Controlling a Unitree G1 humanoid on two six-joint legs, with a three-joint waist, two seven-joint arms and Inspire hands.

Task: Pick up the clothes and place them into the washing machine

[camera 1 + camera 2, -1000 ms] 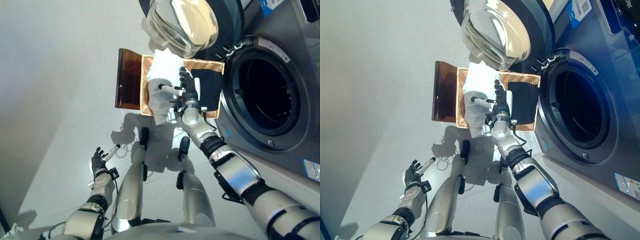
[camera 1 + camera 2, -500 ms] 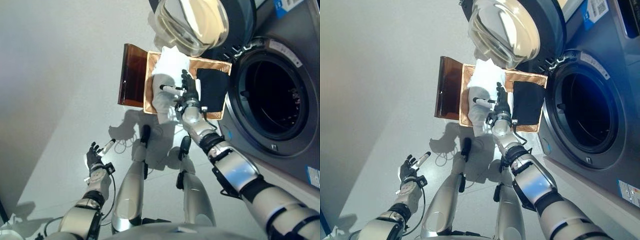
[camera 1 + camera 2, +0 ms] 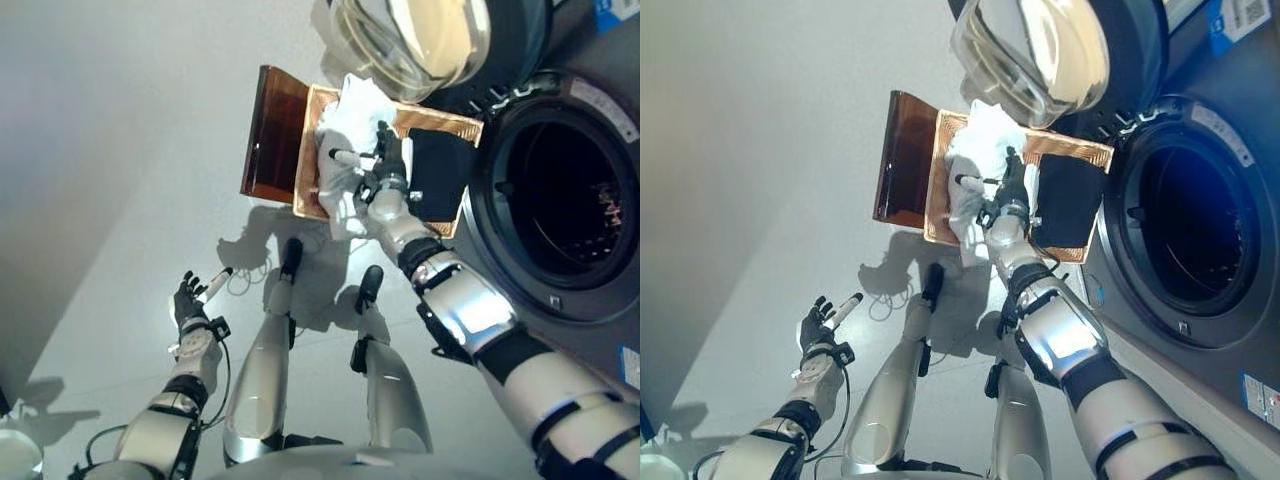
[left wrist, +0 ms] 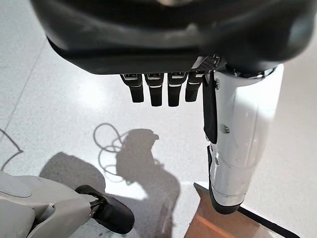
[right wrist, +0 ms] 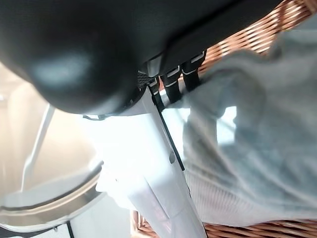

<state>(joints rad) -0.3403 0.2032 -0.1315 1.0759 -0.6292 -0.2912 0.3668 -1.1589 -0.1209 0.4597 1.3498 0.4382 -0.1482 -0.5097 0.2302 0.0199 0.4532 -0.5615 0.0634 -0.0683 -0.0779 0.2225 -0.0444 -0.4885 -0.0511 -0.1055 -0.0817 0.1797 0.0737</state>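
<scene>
A white cloth (image 3: 348, 130) lies bunched in the shallow wicker basket (image 3: 440, 120), with one end hanging over the basket's near edge. A black cloth (image 3: 440, 175) lies in the basket beside it, on the machine's side. My right hand (image 3: 385, 172) rests on top of the white cloth with fingers straight and the white-covered thumb stretched out. In the right wrist view the fingers (image 5: 173, 82) press into the white cloth (image 5: 247, 144) over the wicker (image 5: 247, 34). My left hand (image 3: 190, 300) hangs open and empty over the floor, far from the basket; it also shows in the left wrist view (image 4: 156, 89).
The basket has a thin, see-through brown panel standing along its left edge. The washing machine's round opening (image 3: 570, 200) is dark and open to the right of the basket. Its glass door (image 3: 420, 35) hangs open above the basket's far side. Pale floor (image 3: 120, 150) lies to the left.
The whole view has shifted, so the camera has moved. My right hand stays on the white cloth, which looks more bunched beneath it. My left hand stays low and open.
</scene>
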